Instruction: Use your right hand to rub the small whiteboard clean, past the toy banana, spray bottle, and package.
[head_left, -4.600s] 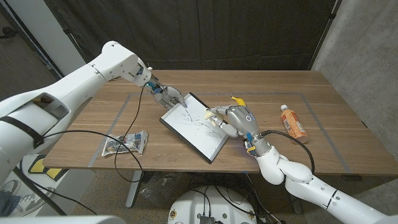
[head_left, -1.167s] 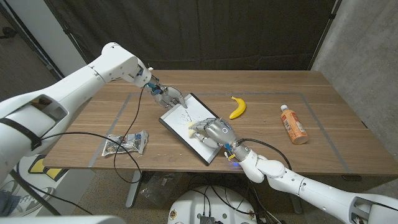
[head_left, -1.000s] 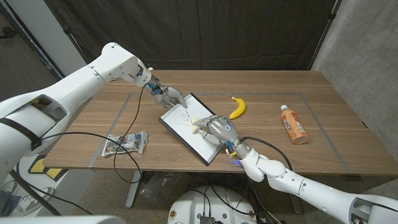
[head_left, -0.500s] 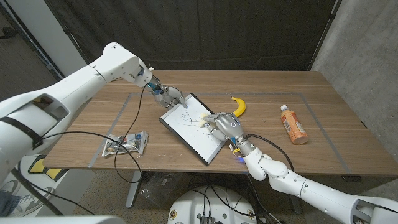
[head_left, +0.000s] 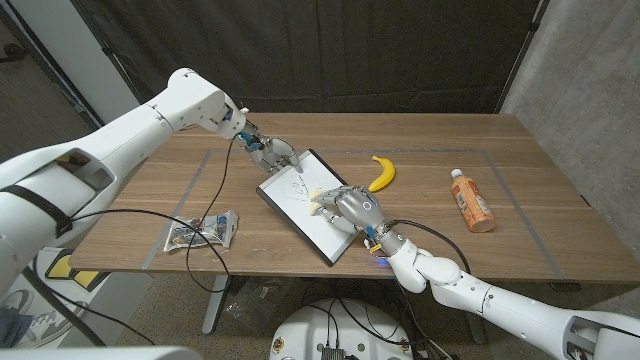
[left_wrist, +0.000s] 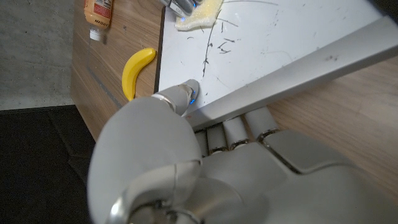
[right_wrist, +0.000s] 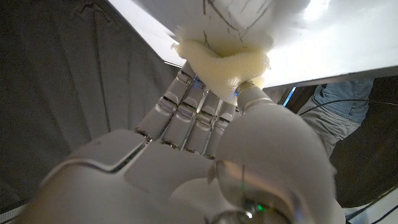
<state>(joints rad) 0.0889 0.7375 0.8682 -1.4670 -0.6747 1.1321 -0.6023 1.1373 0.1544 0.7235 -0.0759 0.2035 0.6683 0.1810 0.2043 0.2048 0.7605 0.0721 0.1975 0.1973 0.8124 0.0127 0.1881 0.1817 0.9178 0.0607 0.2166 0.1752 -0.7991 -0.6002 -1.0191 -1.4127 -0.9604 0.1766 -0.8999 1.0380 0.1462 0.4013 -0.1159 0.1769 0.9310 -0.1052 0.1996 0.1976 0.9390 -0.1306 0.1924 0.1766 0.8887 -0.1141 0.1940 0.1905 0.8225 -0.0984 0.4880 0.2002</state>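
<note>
The small whiteboard (head_left: 303, 215) lies askew mid-table, with black scribbles left near its far corner. My right hand (head_left: 351, 208) presses a yellow cloth (head_left: 325, 197) onto the board's middle; in the right wrist view the cloth (right_wrist: 222, 58) is bunched under the fingertips against the whiteboard (right_wrist: 305, 37). My left hand (head_left: 268, 150) grips the board's far corner. The left wrist view shows the left hand (left_wrist: 205, 168) on the whiteboard's edge (left_wrist: 280, 43), with pen marks and the cloth (left_wrist: 199, 14) beyond. The toy banana (head_left: 381, 172) lies just beyond my right hand.
An orange spray bottle (head_left: 470, 198) lies on its side at the right. A crumpled package (head_left: 203, 231) sits near the front left edge. The banana (left_wrist: 137, 70) and bottle (left_wrist: 99, 12) lie to the right of the board. A person's jeans (right_wrist: 345, 99) stand at the near left of the table.
My right hand slid the cloth toward the banana and has come back toward the board's middle. The left hand and the board have kept still.
</note>
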